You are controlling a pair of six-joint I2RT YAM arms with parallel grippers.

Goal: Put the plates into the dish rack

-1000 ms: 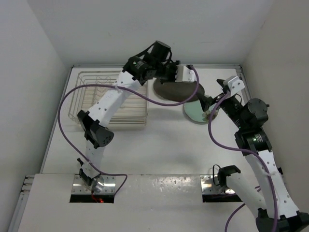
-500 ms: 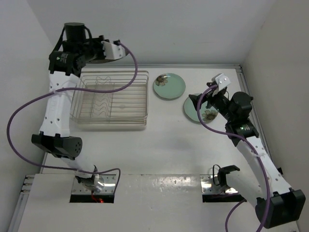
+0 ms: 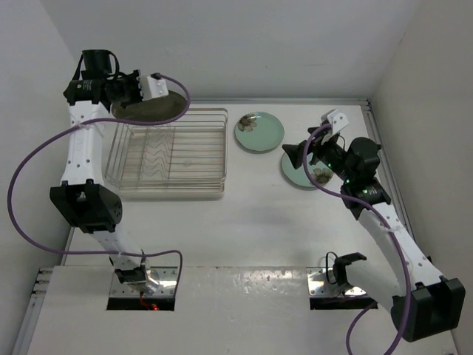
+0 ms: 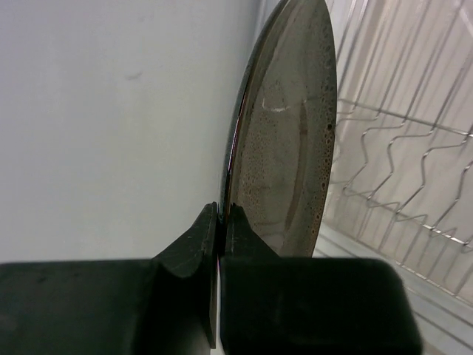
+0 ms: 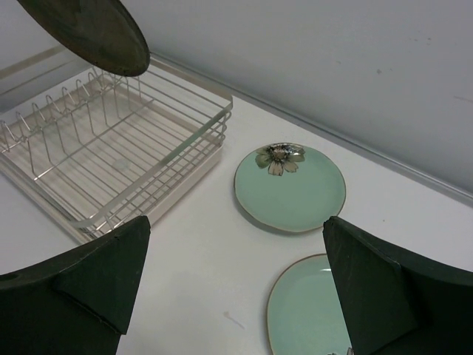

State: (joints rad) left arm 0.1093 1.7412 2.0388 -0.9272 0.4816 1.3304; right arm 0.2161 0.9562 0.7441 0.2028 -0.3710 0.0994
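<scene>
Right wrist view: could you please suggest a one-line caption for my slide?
Open right claw facing two mint-green plates, dish rack beyond, brown plate held above it.

Dark brown plate (image 3: 159,109) raised over the dish rack's (image 3: 170,189) far-left corner.
The left gripper (image 3: 151,87) grips it by the rim. Right of the rack lie the far mint-green plate (image 3: 259,132) and the near mint-green plate (image 3: 295,176), with the right gripper (image 3: 298,152) above the near one.

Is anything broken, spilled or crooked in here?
Nothing looks wrong. The brown plate is pinched on edge in the left gripper above the dish rack's far left corner, not dropped. The far green plate and the near green plate lie flat on the table, no cracks showing. The rack sits straight.
</scene>
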